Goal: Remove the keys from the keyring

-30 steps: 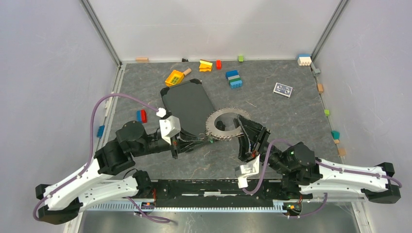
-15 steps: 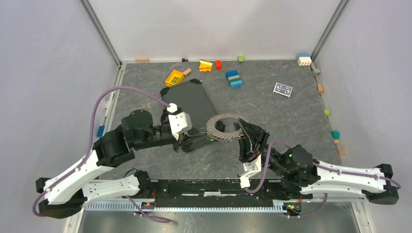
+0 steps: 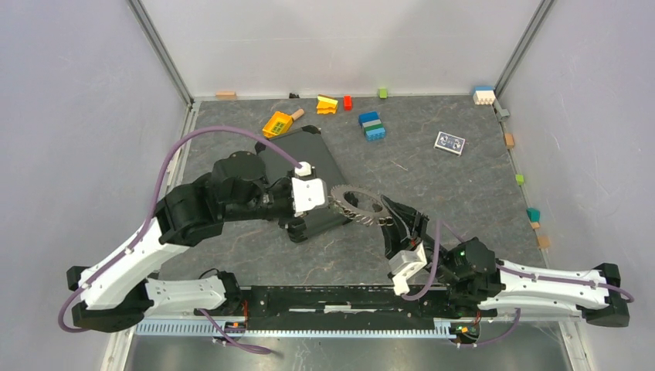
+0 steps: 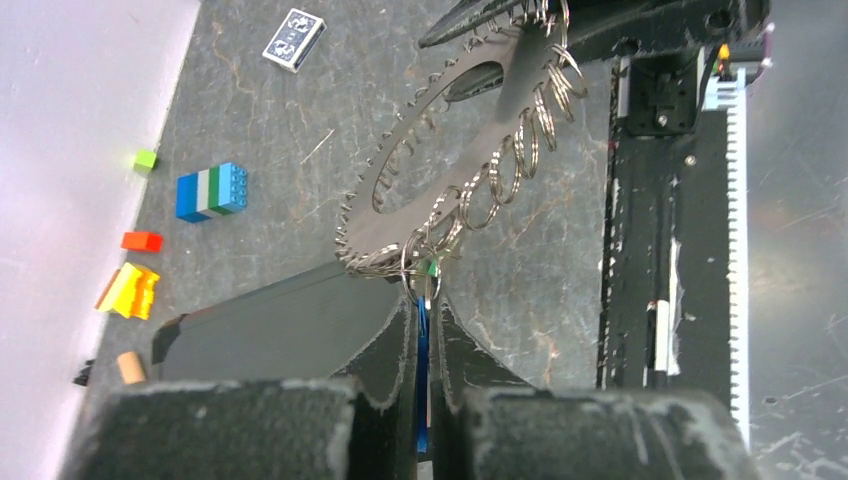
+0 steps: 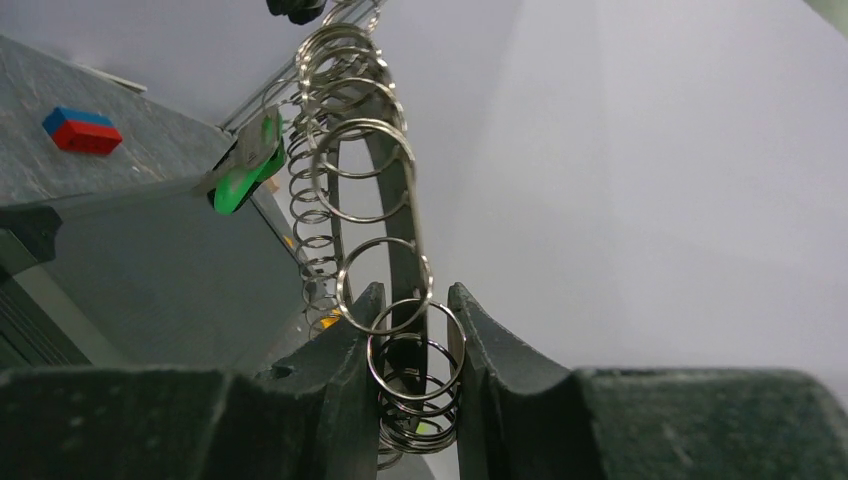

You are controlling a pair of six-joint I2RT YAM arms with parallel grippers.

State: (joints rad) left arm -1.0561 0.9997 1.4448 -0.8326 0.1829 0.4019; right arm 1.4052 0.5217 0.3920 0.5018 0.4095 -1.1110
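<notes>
The keyring (image 3: 357,205) is a wide flat metal ring, held tilted above the table between both grippers. Saw-like teeth (image 4: 372,190) and small split rings (image 4: 520,140) crowd its rim. My left gripper (image 3: 328,203) is shut on a blue-headed key (image 4: 422,360), which hangs from the ring's near edge beside a small green tag (image 4: 431,267). In the left wrist view the left gripper (image 4: 424,305) has its jaws pressed on that blue head. My right gripper (image 3: 386,214) is shut on the ring's opposite edge. The right wrist view shows the right gripper (image 5: 415,300) clamping the keyring (image 5: 398,190) and several split rings.
A black flat pad (image 3: 297,158) lies under and behind the left gripper. Toy bricks sit at the back: yellow (image 3: 276,124), blue and green (image 3: 372,126), red (image 3: 347,102). A card deck (image 3: 449,142) lies at the back right. Small blocks line the right wall.
My left gripper turned with the blue-headed key, and the keyring tilted further in the air. The right gripper shifted slightly, still holding the ring's edge.
</notes>
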